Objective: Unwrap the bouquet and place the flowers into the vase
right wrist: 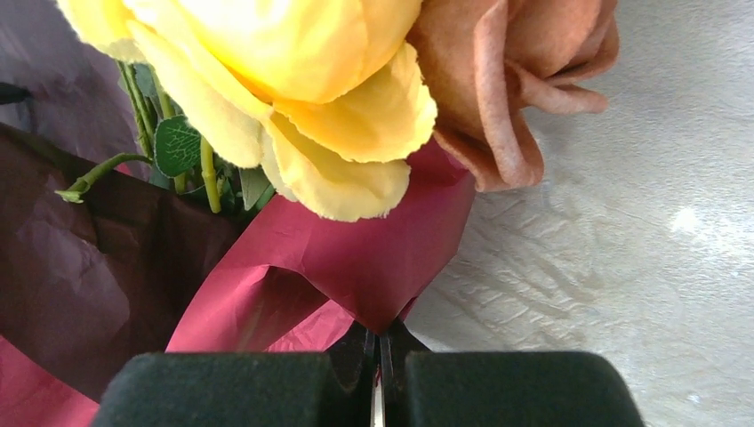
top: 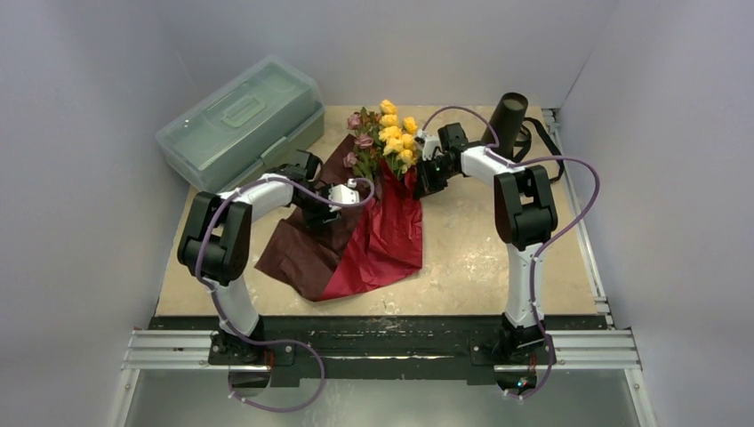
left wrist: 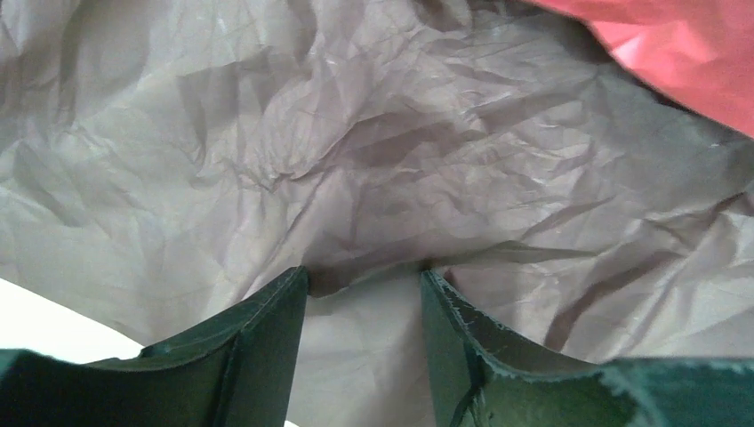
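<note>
Bouquet (top: pixel 382 240) lying mid-table (top: pixel 480 258), wrap splayed open, flowers (top: pixel 391 135) toward far edge. Left pincer (left wrist: pixel 364 277) spread, tips on crumpled maroon paper (left wrist: pixel 356 133). Right pincer (right wrist: pixel 378 345) pressed together, pinching tip of red paper (right wrist: pixel 356 258). Vase (top: pixel 509 120) upright, far right.

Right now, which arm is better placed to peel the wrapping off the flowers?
Right: right gripper shut on red paper beside the flowers; left gripper open on maroon paper.

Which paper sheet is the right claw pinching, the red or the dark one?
The red sheet: the right gripper is shut on its fold below the yellow flower. The maroon sheet lies at the left gripper.
</note>
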Available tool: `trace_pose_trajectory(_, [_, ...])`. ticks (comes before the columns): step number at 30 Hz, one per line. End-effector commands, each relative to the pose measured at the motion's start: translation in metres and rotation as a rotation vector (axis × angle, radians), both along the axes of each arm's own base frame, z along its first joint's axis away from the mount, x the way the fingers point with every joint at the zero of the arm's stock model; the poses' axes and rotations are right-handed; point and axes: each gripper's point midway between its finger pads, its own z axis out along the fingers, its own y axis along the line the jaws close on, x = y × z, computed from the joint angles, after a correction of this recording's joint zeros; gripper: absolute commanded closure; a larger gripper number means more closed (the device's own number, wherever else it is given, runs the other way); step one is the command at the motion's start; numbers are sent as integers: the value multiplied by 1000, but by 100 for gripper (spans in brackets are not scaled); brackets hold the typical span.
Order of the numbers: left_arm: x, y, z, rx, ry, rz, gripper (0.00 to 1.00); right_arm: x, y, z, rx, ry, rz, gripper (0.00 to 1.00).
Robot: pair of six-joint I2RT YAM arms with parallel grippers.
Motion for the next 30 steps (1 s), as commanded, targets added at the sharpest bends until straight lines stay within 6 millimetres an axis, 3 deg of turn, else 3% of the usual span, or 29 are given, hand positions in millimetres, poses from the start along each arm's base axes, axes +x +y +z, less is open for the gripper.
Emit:
trace_pose_trajectory(1, [21, 35, -24, 117, -25, 35, 54, -7, 17, 5, 89, 36, 11, 100])
trace_pose_trajectory(5, [57, 54, -17, 107, -91, 95, 64, -2, 28, 18, 156, 37, 6, 100])
trace_pose_trajectory(8, [67, 62, -9, 77, -94, 114, 65, 4, 30, 31, 161, 0, 10, 95])
trace_pose_trajectory(10, [60, 49, 4, 11, -73, 86, 64, 9, 27, 38, 149, -32, 8, 88])
trace_pose_trajectory(15, [54, -3, 65, -206, -100, 123, 51, 14, 22, 60, 124, -92, 33, 70])
trace_pose_trajectory(20, [58, -28, 115, -389, -87, 247, 41, 5, 13, 84, 87, -148, 84, 42])
trace_pose_trajectory(23, [55, -36, 126, -450, -62, 287, 39, -1, 0, 96, 41, -201, 96, 28])
trace_pose_trajectory(30, [54, -58, 139, -630, 63, 428, 32, -17, -10, 126, 34, -251, 139, 22])
